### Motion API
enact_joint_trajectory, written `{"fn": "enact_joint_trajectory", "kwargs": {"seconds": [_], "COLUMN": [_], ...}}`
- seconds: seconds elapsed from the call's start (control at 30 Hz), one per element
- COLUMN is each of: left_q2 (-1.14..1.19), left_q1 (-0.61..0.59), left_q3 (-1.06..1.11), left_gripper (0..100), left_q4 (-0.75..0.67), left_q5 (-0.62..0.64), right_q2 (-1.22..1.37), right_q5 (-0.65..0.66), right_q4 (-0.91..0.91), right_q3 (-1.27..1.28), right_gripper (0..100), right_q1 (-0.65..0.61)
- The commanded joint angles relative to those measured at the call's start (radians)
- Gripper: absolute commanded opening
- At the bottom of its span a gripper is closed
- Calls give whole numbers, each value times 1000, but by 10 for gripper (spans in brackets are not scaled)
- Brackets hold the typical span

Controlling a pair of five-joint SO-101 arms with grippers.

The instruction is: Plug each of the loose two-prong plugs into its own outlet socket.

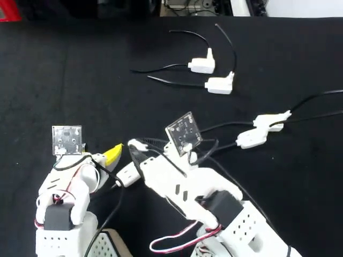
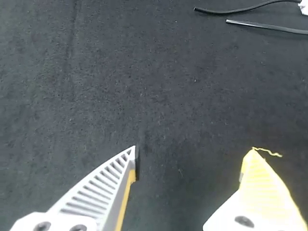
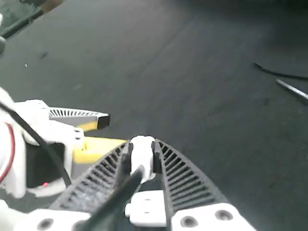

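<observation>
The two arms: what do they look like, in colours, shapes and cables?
Both the left arm and the right arm are white plastic with black motor blocks, thin red and black cables and a square grey plate at the wrist. The left tool has one white ribbed finger and one yellow; the right tool has dark ribbed fingers.

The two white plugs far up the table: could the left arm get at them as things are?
Probably, if its reach allows: the left pincer is open and empty, and bare table lies between it and the plugs.
</observation>
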Motion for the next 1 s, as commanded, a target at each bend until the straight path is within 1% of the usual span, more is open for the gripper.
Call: {"fn": "enact_joint_trajectory", "kwargs": {"seconds": [0.0,0.1,0.2,0.3,0.47,0.57,0.77,0.97], "left_q2": [-8,-8,-8,-8,-8,-8,-8,-8], "left_q1": [88,165,177,159,145,140,74,70], "left_q3": [-51,-58,-59,-84,-96,-96,-119,-119], "left_gripper": [340,340,340,340,341,341,341,341], "left_q4": [6,0,-3,5,5,5,6,6], "left_q5": [-12,-5,37,51,107,112,114,114], "right_q2": [-19,-19,-19,-19,-18,-18,-18,-18], "right_q5": [-60,-80,-83,-84,-83,-80,-78,-77], "right_q4": [-77,-176,-219,-193,-126,-107,-41,5], "right_q3": [-21,51,96,94,93,82,50,25], "right_gripper": [11,11,11,11,11,11,11,11], "right_q1": [18,18,18,12,-94,-92,-94,-95]}}
